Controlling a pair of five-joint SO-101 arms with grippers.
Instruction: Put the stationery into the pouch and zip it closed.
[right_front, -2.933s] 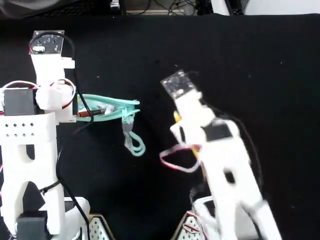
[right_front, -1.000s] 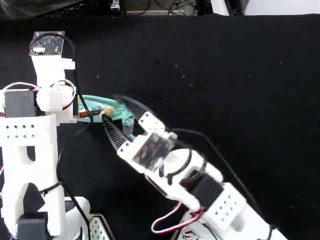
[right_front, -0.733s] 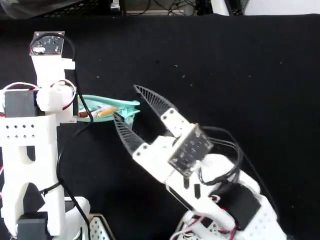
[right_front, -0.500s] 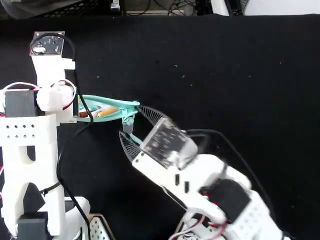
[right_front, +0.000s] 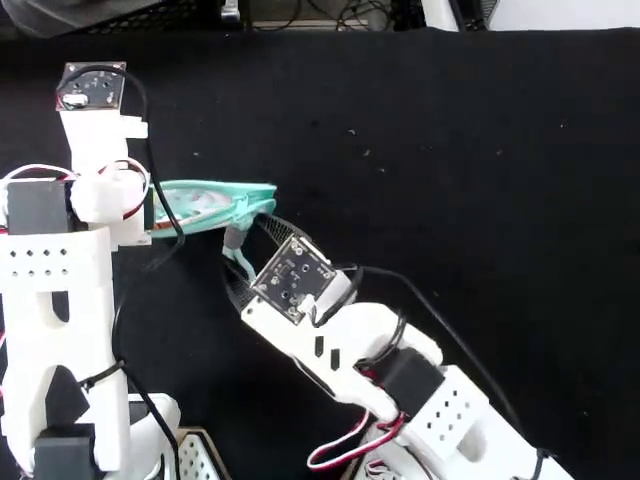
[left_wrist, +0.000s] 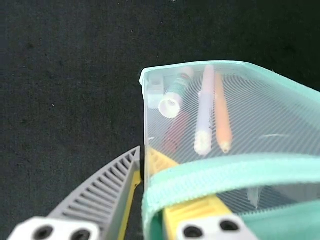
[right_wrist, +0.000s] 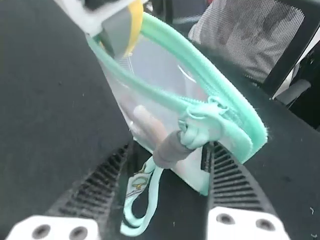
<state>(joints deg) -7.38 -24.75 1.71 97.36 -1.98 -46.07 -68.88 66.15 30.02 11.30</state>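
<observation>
Now pouch (left_wrist: 240, 115) in left pincer (left_wrist: 144, 162), zip pull (right_wrist: 172, 148) seemingly inside right pincer (right_wrist: 167, 150)

Two white plastic arms, left arm (right_front: 60, 300) drilled with rows of small holes, black motor blocks, red, white and black cables looping beside its camera board (right_front: 92, 88), right gripper (right_wrist: 167, 150) with black ribbed fingers (right_wrist: 100, 185), left gripper (left_wrist: 144, 160) grey-ribbed with yellow padding

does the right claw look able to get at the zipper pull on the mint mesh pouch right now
Probably yes: the open right claw straddles the grey-and-mint zipper pull hanging from the mint mesh pouch, with nothing between them, and the left claw grips the pouch's far end.
</observation>
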